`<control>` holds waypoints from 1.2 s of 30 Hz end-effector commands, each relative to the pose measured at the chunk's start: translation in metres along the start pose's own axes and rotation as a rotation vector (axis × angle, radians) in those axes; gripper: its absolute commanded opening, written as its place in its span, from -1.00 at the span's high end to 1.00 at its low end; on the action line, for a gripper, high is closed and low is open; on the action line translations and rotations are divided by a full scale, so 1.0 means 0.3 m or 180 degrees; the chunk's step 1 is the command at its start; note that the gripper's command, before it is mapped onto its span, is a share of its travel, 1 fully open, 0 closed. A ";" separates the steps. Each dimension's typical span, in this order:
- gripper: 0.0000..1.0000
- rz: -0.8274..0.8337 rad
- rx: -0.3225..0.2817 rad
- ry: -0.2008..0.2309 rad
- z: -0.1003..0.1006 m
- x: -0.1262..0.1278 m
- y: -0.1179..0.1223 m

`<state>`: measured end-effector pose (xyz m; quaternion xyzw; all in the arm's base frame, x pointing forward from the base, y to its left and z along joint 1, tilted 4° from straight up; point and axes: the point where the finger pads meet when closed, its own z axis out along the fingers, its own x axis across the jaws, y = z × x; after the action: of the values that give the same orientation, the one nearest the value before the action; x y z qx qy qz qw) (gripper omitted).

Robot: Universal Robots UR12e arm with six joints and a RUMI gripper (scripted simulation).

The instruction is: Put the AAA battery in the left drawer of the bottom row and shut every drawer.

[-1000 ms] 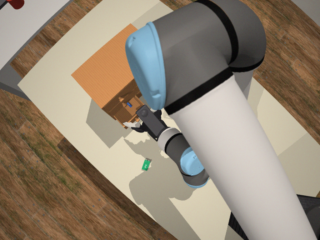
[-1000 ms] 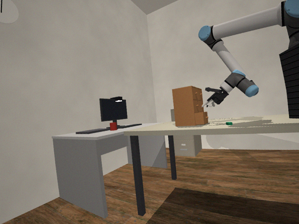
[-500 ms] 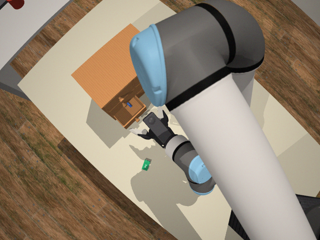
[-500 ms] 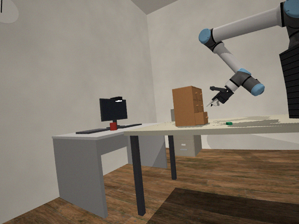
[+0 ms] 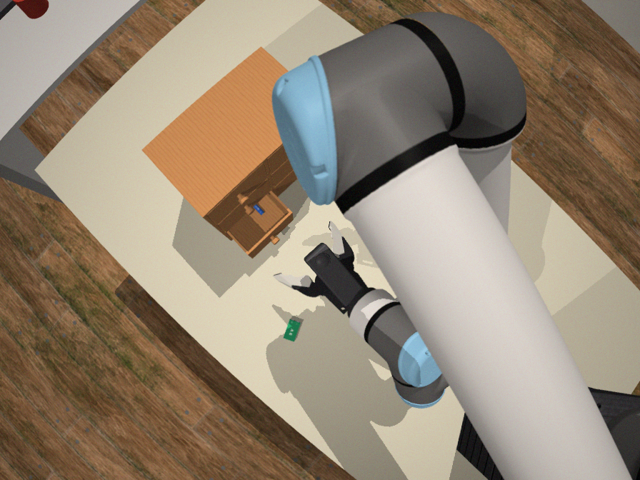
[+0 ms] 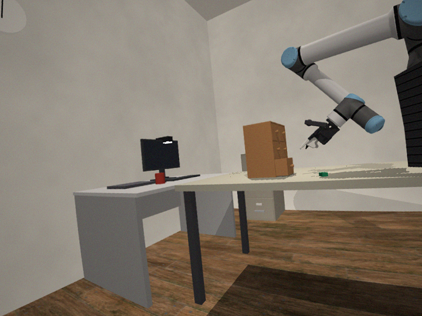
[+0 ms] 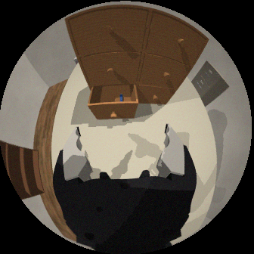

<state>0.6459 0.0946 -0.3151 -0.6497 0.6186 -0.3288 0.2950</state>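
The wooden chest (image 5: 216, 128) (image 6: 259, 150) (image 7: 109, 34) stands upright on the table. Its bottom-left drawer (image 5: 251, 237) (image 6: 283, 166) (image 7: 113, 109) is pulled out; the other drawers that show look shut. The blue AAA battery (image 5: 258, 208) (image 7: 121, 97) lies inside the open drawer; the drawer's side hides it in the exterior view. My gripper (image 5: 305, 250) (image 6: 306, 147) (image 7: 122, 125) is open and empty. It hangs above the table in front of the open drawer, higher than the drawer and apart from it.
A small green block (image 5: 291, 329) (image 6: 323, 174) lies on the table (image 5: 108, 149) (image 6: 222, 184), in front of the chest and off to the left side. A desk with a monitor (image 6: 160, 154) and a red cup (image 6: 160, 178) stands beyond the table.
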 end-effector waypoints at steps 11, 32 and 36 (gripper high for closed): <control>-1.00 0.0000 0.0005 -0.0001 -0.110 0.001 0.079; -1.00 0.0000 0.0005 -0.0001 -0.156 0.001 0.113; -1.00 0.0000 0.0005 -0.0001 -0.156 0.001 0.113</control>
<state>0.5887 0.0934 -0.3139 -0.6497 0.6184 -0.3290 0.2955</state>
